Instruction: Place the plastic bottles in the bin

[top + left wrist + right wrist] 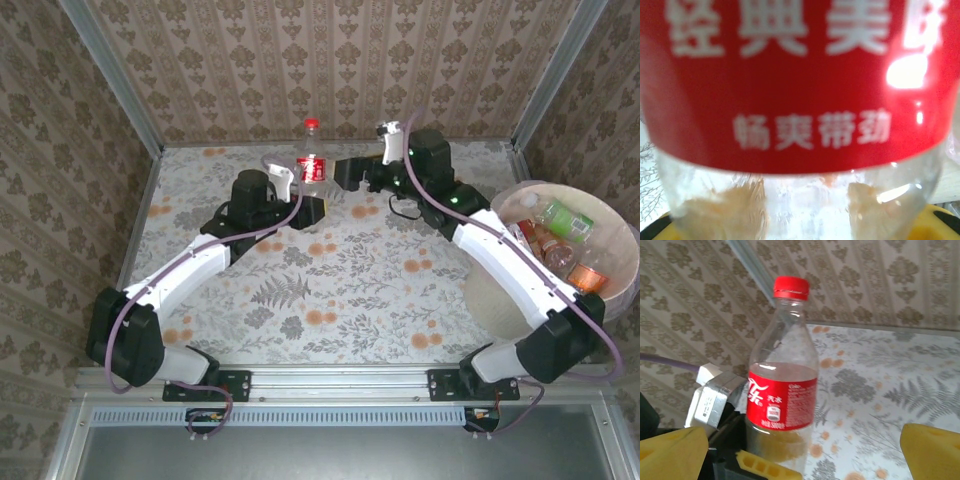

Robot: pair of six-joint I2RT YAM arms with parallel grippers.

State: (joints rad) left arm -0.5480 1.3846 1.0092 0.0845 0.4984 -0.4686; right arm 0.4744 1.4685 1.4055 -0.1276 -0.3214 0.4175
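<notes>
A Coca-Cola bottle with a red cap and red label is held upright in the air above the table. My left gripper is shut on its lower body; the red label sits close in the left wrist view above the clear base. One yellow left finger crosses in front of the bottle, and another shows through the plastic behind it. My right gripper hangs open just right of the bottle, its yellow fingertips wide apart and touching nothing. The bin at the right holds several bottles.
Patterned walls close the table at the back and both sides. The floral tabletop stretches between the arms. The right forearm runs along the bin's left rim.
</notes>
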